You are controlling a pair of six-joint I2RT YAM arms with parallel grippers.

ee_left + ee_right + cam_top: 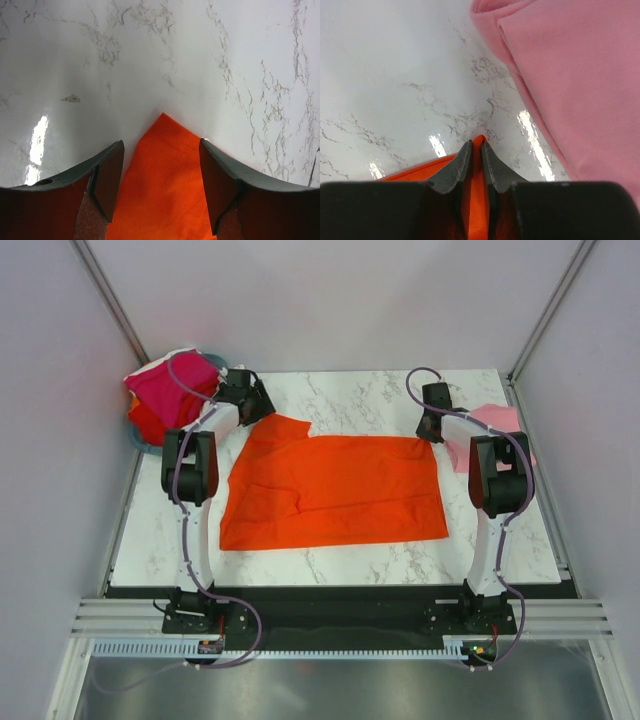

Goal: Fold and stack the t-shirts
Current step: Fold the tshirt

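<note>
The marble table held the orange shirt spread flat at its middle; the right gripper was pinched on its far corner; the left gripper straddled the other, fingers apart; it should bite fully, I reckoned, before both lifted evenly.

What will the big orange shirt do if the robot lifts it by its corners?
Probably droop and sag in the middle: the orange shirt lies limp and flat, with a soft crease. It likely weighs little, since the cloth looks thin. Pushed, it would probably bunch up rather than slide across the marble table.
</note>
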